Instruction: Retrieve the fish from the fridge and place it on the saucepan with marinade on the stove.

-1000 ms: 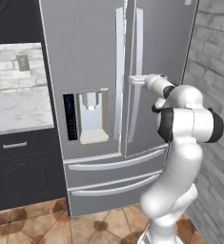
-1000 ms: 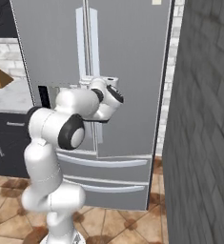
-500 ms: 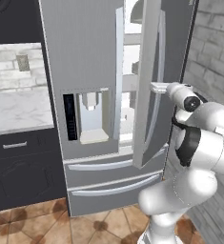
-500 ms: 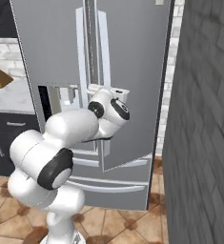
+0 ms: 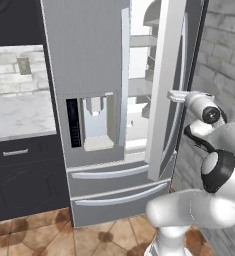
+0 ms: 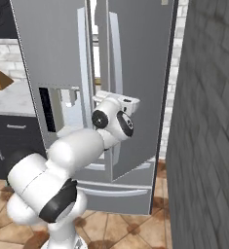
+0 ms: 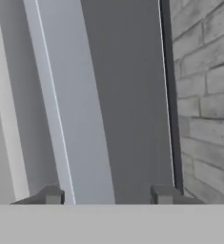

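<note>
The fridge [image 5: 96, 100] stands upright with its right door [image 5: 166, 85] swung partly open; the left door with the water dispenser [image 5: 96, 122] is shut. Between the two doors a tall gap exposes white shelves [image 5: 139, 87]. The fish cannot be made out on them from either base view, so its exact shelf cannot be stated. The stove and saucepan are elsewhere in the kitchen.

The governing relation: the fridge interior lies to the left of the gripper [image 7: 104, 195] and deeper in, behind the open door's edge. The gripper sits at the outer face of that door, at its bar handle [image 7: 68, 105]. The handle's long axis runs vertically; in the hand view it appears as a pale strip rising between the two fingertips [image 7: 51, 194].

Gripper state: the jaws stand apart on either side of the handle, with clear space on the right side. The grip appears released, not clamped.

Arm pose: folded tight, elbow low and near the base, forearm rising to the wrist [image 6: 117, 119], hand held level at mid-door height against the brick wall [image 5: 224, 55] side.

Judgement: the door likely needs more opening before the hand can reach left into the shelves.
</note>
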Available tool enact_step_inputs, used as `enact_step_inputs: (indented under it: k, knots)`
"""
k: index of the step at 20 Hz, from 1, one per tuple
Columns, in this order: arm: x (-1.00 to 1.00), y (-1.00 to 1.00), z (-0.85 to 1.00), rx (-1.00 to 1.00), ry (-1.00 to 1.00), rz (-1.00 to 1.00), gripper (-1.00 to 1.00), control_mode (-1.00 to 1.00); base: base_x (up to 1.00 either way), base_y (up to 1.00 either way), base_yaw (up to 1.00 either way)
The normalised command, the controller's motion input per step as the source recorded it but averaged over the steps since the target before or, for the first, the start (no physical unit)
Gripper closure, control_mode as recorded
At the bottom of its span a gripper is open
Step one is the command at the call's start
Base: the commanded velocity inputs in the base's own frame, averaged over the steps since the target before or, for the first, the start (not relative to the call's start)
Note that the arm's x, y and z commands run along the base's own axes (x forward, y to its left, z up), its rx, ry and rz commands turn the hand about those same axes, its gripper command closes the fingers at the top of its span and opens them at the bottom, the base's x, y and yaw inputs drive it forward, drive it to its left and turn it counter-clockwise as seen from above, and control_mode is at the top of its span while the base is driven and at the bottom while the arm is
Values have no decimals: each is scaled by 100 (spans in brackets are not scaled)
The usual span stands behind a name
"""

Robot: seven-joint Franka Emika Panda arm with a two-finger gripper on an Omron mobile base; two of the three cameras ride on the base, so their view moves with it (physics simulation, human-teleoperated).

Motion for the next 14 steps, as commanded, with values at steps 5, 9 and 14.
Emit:
enact_step_inputs:
  k: [5,9,14]
  knots:
    - [-77,-28,100,0,49,-19,-100,-100,0,0,0]
    - [-76,-35,100,0,51,-19,-100,-100,0,0,0]
    - [-83,-41,83,0,49,-20,-100,-100,0,0,0]
